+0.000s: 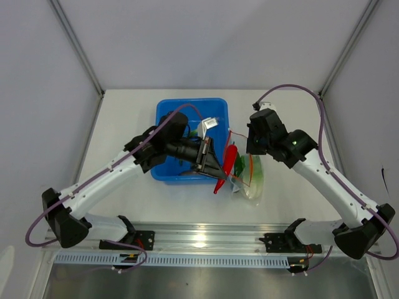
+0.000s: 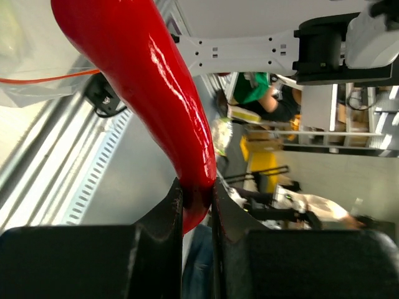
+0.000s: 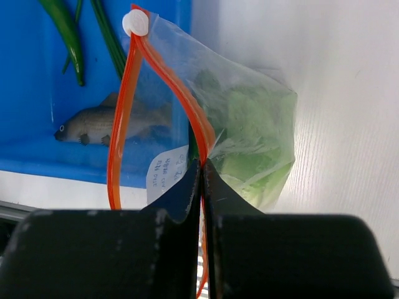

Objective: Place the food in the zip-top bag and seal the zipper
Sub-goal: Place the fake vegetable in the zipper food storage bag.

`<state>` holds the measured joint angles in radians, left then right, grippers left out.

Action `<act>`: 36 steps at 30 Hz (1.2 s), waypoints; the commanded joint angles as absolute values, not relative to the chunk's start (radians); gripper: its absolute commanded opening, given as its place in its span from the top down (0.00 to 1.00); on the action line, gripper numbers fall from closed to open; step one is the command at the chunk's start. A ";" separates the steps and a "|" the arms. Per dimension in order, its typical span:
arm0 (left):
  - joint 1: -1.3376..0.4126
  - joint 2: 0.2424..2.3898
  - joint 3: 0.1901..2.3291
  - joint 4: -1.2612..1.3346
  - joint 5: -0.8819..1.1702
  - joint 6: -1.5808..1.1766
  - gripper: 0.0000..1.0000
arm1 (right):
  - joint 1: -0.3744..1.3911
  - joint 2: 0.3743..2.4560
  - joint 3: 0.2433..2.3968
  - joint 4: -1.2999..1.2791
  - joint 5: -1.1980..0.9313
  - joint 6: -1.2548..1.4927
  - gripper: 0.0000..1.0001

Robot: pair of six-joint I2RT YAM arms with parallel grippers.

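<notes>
blue bin (image 1: 190,101): mid-table, the landmark here.
left gripper (image 2: 196,193): over the bin's near right corner, pinching one end of the red chili (image 2: 156,93).
right gripper (image 3: 202,171): just right of the bin, jaws pressed together on the zipper (image 3: 121,124).
zip-top bag (image 3: 268,112): against the bin's right wall, mouth gaping.
cabbage (image 3: 249,149): inside the bag.
green pods (image 3: 65,37): in the bin.

Clear, crinkly zip-top bag (image 3: 262,106) lies just right of the blue bin (image 3: 25,93), mouth lifted open, its orange-red zipper (image 3: 121,124) parted into a loop. Pale green cabbage (image 3: 249,149) sits inside. Glossy red chili (image 2: 156,93), pinched at one end by the left tool (image 2: 196,187), slants beside the mouth. Dark green pods (image 3: 65,37) lie in the bin.
</notes>
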<state>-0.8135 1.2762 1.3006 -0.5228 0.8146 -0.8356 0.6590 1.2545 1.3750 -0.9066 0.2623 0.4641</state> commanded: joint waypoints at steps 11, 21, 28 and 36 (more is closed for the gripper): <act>-0.815 1.446 1.161 -0.157 0.930 -1.196 0.99 | 0.758 1.201 1.470 -0.916 0.383 0.535 1.00; -0.772 1.600 1.313 -0.141 0.836 -1.218 1.00 | 0.773 1.157 1.434 -0.936 0.379 0.554 1.00; -0.732 1.701 1.476 -0.307 0.686 -1.016 0.99 | 0.775 1.160 1.427 -0.945 0.364 0.555 1.00; -0.756 1.761 1.511 -0.391 0.583 -0.968 0.99 | 0.775 1.164 1.425 -0.939 0.359 0.558 1.00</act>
<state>-0.7464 1.7370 1.4815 -0.3553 0.6525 -1.0183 0.7670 1.1778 1.4193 -0.9684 0.3542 0.5430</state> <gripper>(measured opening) 0.176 0.006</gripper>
